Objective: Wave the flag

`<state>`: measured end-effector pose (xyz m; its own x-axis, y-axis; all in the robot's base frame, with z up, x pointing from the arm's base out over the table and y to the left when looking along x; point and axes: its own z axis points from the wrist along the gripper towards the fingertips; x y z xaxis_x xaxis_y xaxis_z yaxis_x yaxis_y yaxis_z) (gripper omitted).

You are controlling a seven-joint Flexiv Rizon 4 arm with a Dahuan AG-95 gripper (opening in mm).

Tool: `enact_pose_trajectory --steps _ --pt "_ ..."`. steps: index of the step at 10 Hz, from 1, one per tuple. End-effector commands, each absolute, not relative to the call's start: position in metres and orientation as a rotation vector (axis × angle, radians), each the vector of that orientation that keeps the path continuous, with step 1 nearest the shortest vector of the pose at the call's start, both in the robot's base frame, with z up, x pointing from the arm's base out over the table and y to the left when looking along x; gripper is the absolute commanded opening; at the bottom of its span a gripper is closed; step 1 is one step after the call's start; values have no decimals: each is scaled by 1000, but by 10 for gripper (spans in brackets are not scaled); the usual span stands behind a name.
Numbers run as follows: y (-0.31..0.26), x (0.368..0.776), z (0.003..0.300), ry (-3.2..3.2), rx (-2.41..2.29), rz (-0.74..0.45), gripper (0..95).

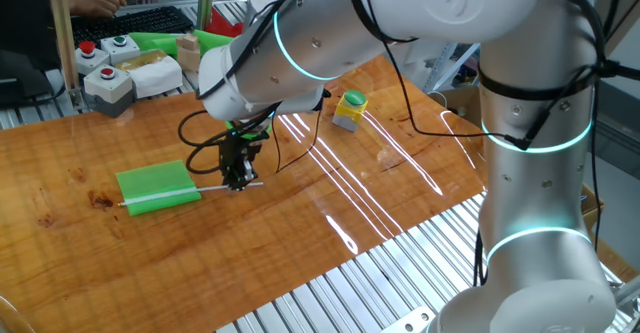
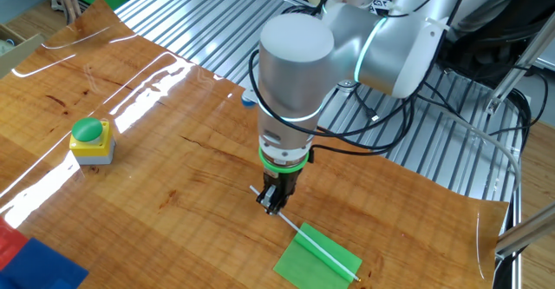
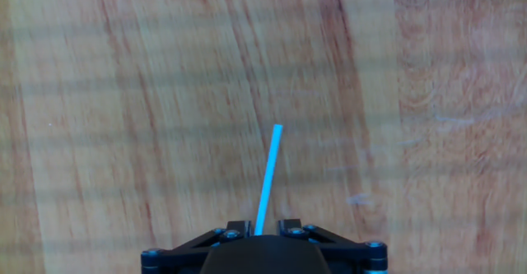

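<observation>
The flag lies flat on the wooden table, its bright green sheet (image 1: 157,186) to the left of my gripper (image 1: 240,181). In the other fixed view the sheet (image 2: 317,259) lies at the front, with the white stick running up to my gripper (image 2: 272,204). The gripper points straight down at the table, shut on the stick near its free end. In the hand view the stick (image 3: 268,175) passes between the jaws of the gripper (image 3: 263,229) and juts out beyond them. The sheet is out of the hand view.
A yellow box with a green button (image 1: 351,108) stands behind the gripper and also shows in the other fixed view (image 2: 90,140). Grey button boxes (image 1: 105,78) stand at the back left. Blue (image 2: 35,267) and red (image 2: 7,237) flat pieces lie at one corner. Ribbed metal (image 1: 380,283) borders the wood.
</observation>
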<state>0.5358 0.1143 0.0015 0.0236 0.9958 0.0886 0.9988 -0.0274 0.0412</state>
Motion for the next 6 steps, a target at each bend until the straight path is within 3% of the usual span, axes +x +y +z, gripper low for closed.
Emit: enact_pose_trajectory --steps 1,6 --pt "116 535 3 -2188 -2217 -149 0" --pt "118 533 7 -2383 -2032 -115 0"
